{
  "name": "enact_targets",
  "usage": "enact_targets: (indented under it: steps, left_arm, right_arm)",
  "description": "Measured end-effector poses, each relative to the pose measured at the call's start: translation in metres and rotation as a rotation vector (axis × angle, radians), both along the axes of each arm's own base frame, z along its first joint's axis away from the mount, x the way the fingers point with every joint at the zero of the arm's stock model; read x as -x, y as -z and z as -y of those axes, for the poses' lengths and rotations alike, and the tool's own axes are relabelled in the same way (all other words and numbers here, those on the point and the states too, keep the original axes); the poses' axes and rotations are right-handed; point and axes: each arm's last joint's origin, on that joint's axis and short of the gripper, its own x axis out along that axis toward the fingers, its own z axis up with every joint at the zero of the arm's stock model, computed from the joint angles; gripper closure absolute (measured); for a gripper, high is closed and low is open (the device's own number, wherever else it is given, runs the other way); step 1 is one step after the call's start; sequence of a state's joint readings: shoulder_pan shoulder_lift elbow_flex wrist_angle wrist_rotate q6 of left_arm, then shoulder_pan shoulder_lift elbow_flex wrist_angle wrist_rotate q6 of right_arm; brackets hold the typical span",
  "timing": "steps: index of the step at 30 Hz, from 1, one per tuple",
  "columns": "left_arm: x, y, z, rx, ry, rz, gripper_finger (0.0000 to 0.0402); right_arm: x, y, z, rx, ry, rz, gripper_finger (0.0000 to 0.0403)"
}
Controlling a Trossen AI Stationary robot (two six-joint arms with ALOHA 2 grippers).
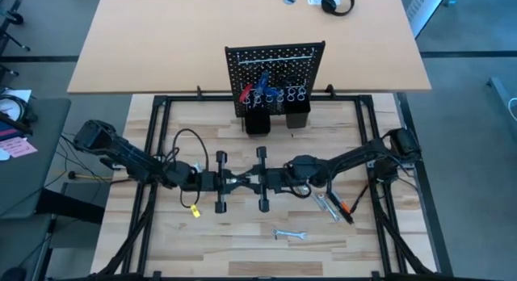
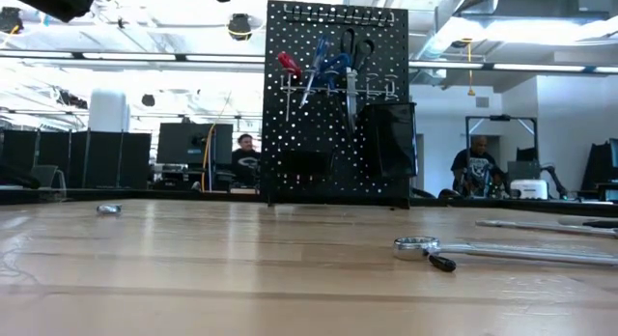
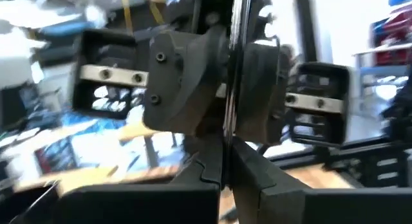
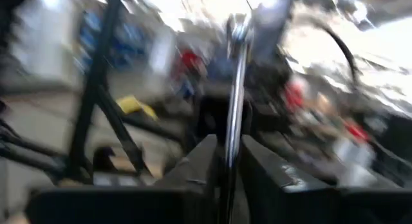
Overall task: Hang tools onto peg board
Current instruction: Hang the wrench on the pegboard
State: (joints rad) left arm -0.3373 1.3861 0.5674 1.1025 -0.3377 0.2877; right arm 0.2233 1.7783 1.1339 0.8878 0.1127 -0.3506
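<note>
Wrenches come first when reading from the near edge of the pale wooden slat table (image 1: 242, 249): one small silver double-ended wrench (image 1: 289, 233) lies flat at about 6 o'clock from the table's middle, and a longer silver wrench (image 1: 326, 206) lies at about 4 o'clock, just beside a thin orange-and-black tool (image 1: 347, 210). In the low view the small wrench shows flat on the wood with its ring end toward the left. In the middle of the table the two dark arms meet tip to tip. The left gripper (image 1: 233, 182) comes from 9 o'clock and its fingers are pressed together on a thin silver bar-shaped tool (image 3: 233, 69), which stands upright between them in the left wrist view. The right gripper (image 1: 252, 183) comes from 3 o'clock and faces the left one; in the right wrist view the same silver tool stands between its two fingers (image 4: 205, 156), but whether they clamp it or stand a little apart I cannot tell. Farther, at 12 o'clock, the upright black perforated metal peg board (image 1: 275, 63) stands at the far edge. A red-handled tool (image 2: 289, 66), blue-handled tools (image 2: 321, 61) and black scissors (image 2: 354, 56) hang on it, and two black cups (image 1: 276, 119) sit at its base.
</note>
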Motion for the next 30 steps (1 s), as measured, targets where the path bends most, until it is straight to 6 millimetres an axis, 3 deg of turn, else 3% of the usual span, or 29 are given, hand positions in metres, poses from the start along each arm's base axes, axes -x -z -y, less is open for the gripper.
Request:
enact_targets:
  steps: [6, 12, 17, 22, 26, 30]
  left_arm:
    - [0.009, -0.010, -0.015, 0.075, -0.070, -0.073, 0.0399]
    - [0.014, -0.034, -0.055, 0.174, -0.130, -0.148, 0.0401]
    - [0.004, -0.075, -0.103, 0.279, -0.168, -0.274, 0.0401]
    - [-0.004, -0.105, -0.151, 0.383, -0.128, -0.271, 0.0401]
    - [-0.009, -0.101, -0.184, 0.480, -0.107, -0.282, 0.0401]
    - [-0.013, -0.092, -0.202, 0.523, -0.110, -0.283, 0.0401]
  right_arm:
    - [0.029, -0.019, -0.002, 0.087, 0.258, -0.245, 0.0266]
    - [0.071, -0.038, -0.009, 0.028, 0.283, -0.439, 0.0219]
    - [0.089, -0.041, -0.019, -0.015, 0.245, -0.507, 0.0218]
    - [0.093, -0.041, -0.029, 0.009, 0.212, -0.513, 0.0227]
    - [0.096, -0.040, -0.035, 0.028, 0.222, -0.514, 0.0233]
    - [0.098, -0.040, -0.039, 0.038, 0.238, -0.513, 0.0236]
